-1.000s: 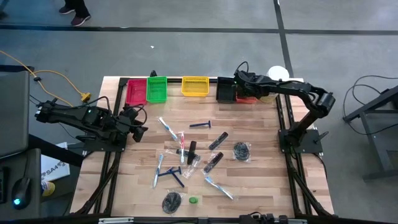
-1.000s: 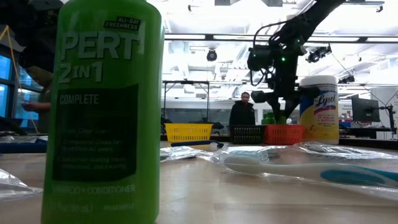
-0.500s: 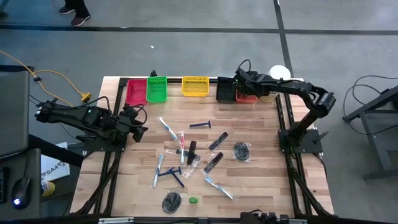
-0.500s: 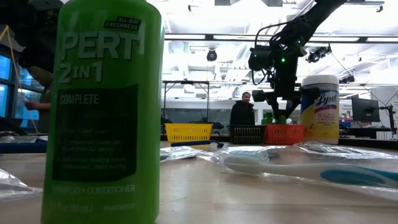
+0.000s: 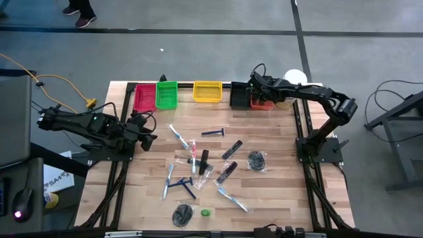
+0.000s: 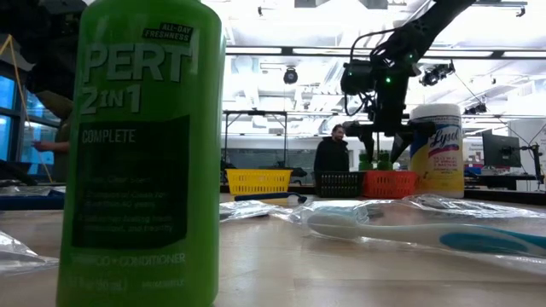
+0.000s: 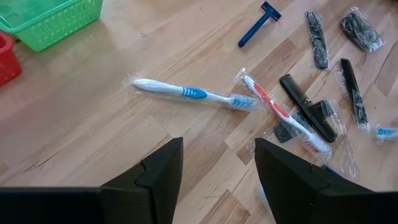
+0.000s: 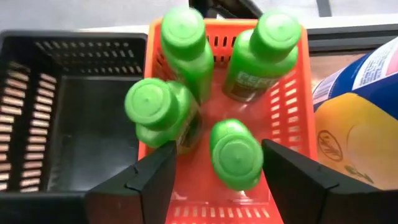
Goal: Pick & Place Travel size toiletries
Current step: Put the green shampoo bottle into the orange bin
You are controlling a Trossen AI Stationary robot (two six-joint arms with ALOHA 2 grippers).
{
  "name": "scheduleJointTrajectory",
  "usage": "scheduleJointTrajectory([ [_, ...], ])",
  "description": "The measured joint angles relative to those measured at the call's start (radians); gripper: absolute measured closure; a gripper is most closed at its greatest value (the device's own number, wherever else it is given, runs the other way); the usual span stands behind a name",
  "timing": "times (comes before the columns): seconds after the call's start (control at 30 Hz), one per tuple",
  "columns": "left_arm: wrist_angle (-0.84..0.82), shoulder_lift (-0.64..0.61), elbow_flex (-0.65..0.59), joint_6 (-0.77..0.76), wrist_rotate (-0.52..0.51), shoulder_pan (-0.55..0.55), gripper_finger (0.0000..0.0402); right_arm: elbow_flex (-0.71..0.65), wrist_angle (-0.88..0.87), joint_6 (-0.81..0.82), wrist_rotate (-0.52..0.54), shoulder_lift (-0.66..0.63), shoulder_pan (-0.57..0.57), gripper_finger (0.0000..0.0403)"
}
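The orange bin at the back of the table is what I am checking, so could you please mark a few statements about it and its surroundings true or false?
1. The orange bin holds four green bottles. True.
2. The black bin beside it holds a razor. False: nothing shows in it.
3. The right claw is open above the orange bin. True.
4. The left claw grips a toothbrush. False: it is open and holds nothing; the blue toothbrush lies on the table.

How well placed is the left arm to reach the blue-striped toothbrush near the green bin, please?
Probably well placed: the left hand is open and faces the wrapped toothbrush, which lies with its head against the red toothbrush.
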Motion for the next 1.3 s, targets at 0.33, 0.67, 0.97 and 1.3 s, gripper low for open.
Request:
scheduleJointTrajectory([
  [0.33, 0.000, 0.000, 0.000, -0.002, 0.000, 0.000, 0.0209, 0.000, -0.019, -0.004, -0.013, -0.067, 0.013, 0.0184],
  [0.67, 0.000, 0.000, 0.000, -0.001, -0.001, 0.000, 0.0209, 0.000, -0.082, -0.026, -0.032, -0.174, 0.079, 0.0183],
  [0.97, -0.001, -0.026, 0.000, 0.001, -0.008, 0.000, 0.0209, 0.001, -0.135, -0.027, -0.064, -0.288, 0.263, 0.0183],
  [1.3, -0.006, -0.035, 0.000, 0.011, 0.017, 0.000, 0.0209, 0.001, -0.140, -0.074, -0.206, -0.392, 0.517, 0.0183],
])
